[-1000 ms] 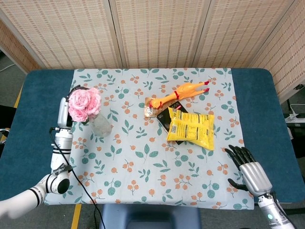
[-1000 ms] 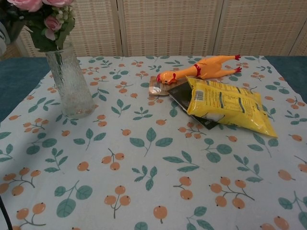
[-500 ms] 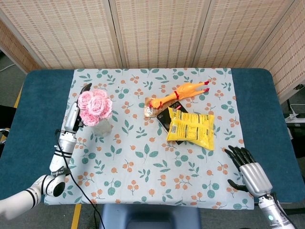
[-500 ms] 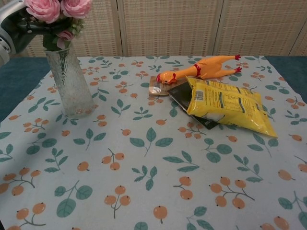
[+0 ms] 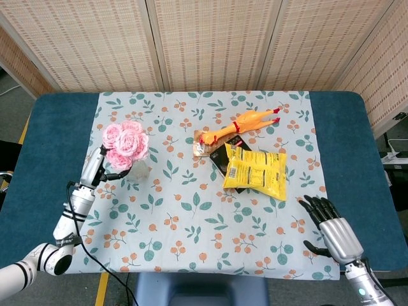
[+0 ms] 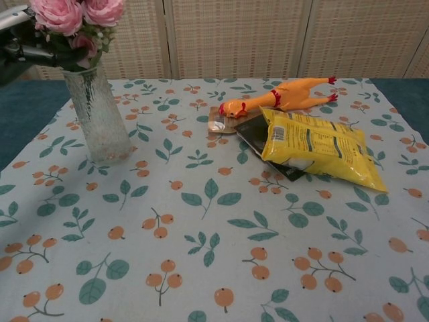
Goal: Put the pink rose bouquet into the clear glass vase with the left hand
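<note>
The pink rose bouquet stands upright in the clear glass vase, with its stems down inside the glass. In the chest view the roses top the vase at the far left. My left hand is just left of the vase, its fingers spread and reaching toward the stems above the rim. Its dark fingers end at the green leaves and do not wrap around them. My right hand hovers open at the table's front right, far from the vase.
A yellow rubber chicken lies at the cloth's centre back. In front of it are a yellow snack bag, partly over a black packet, and a small wrapped item. Blue table borders the floral cloth.
The bouquet was already in the vase and has shifted a little to the right. My left hand has since slid back left and down, its fingers loosening from the stems. The right hand stayed still.
</note>
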